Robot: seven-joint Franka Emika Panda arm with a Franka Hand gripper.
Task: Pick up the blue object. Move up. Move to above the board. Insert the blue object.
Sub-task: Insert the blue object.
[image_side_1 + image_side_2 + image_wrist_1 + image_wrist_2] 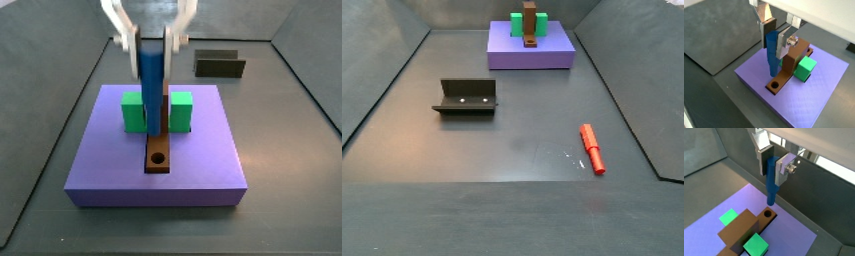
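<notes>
My gripper [775,47] is shut on the blue object [771,57], a long bright blue stick that hangs upright between the fingers. It hovers over the board [791,67], a narrow brown plank lying on the lavender slab [824,85]. The stick's lower tip is a little above the plank, close to its round hole [773,86]. The other wrist view shows the gripper [773,172], stick [771,183], hole [768,214] and plank [744,228]. A side view shows the gripper [154,70], stick [154,90] and plank [159,152].
Two green blocks [134,112] [179,112] flank the plank on the slab [120,165]. The fixture [466,96] stands on the grey floor, also behind the slab in a side view [219,64]. A short red stick [592,148] lies on the floor. Walls enclose the area.
</notes>
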